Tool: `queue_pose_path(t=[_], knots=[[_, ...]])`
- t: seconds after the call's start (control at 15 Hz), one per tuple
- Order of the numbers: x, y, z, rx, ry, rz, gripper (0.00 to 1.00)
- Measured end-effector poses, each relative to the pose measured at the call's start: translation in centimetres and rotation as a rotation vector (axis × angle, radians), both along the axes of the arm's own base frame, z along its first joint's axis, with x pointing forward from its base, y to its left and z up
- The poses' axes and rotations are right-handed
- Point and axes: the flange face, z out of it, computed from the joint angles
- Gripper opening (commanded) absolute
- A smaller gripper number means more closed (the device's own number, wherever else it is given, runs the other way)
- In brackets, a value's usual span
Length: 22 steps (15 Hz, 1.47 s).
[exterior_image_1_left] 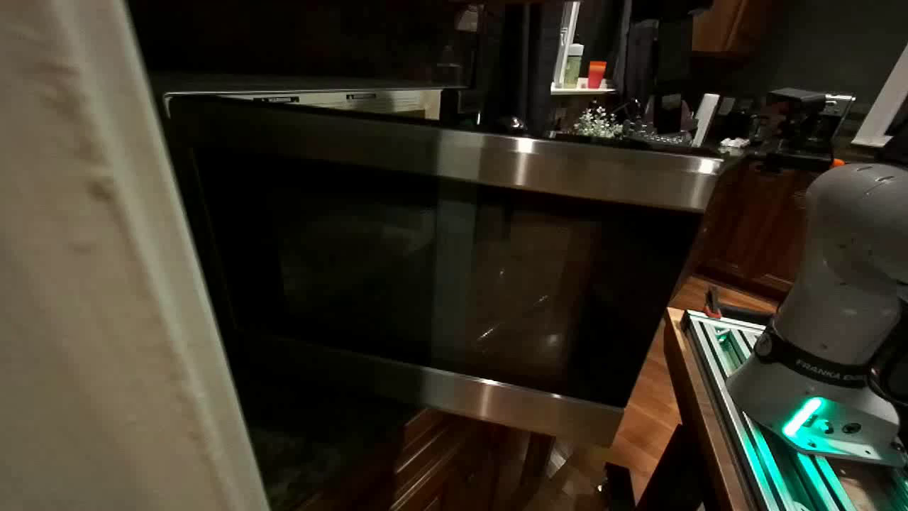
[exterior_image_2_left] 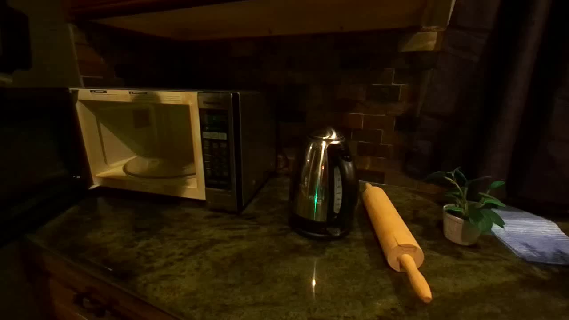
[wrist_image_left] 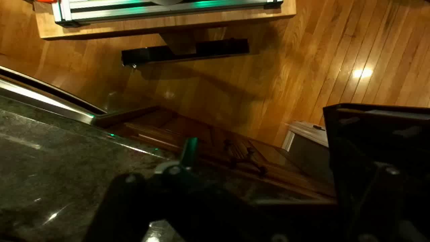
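Black microwave door (exterior_image_1_left: pixel 440 270) stands open

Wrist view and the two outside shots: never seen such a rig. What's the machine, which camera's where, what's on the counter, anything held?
The machine is a robot arm on a wooden table. Two cameras outside it film the scene; a third rides on its wrist, looking down past the counter to the floor, with the gripper in the foreground. On the counter, an exterior view shows a microwave with its door open, a kettle, a rolling pin and a potted plant. Near the gripper is a dark panel; the picture is too dark to tell whether anything is held.
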Motion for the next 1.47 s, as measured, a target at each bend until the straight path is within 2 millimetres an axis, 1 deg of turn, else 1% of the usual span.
queue_pose_path(t=[0.4,0.53,0.67,0.8,0.87,0.93,1.0,1.07,1.27,1.33,1.4,1.47], knots=[[0.1,-0.1,0.1,-0.001,-0.012,-0.002,1.0],[0.7,-0.7,0.4,-0.012,-0.059,-0.014,1.0],[1.2,-2.5,0.8,-0.011,-0.095,-0.039,1.0],[1.5,-5.3,1.2,-0.015,-0.138,-0.069,1.0],[1.7,-7.0,1.4,-0.026,-0.184,-0.089,0.75],[1.9,-8.7,1.5,-0.034,-0.239,-0.11,0.73],[2.0,-10.4,1.6,-0.044,-0.296,-0.134,0.66],[2.2,-12.1,1.8,-0.049,-0.353,-0.16,0.56],[2.8,-17.0,1.9,-0.102,-0.536,-0.23,0.34],[3.0,-18.2,1.8,-0.128,-0.592,-0.248,0.27],[3.4,-19.1,1.6,-0.15,-0.652,-0.266,0.18],[3.8,-19.9,1.4,-0.17,-0.713,-0.282,0.11]])
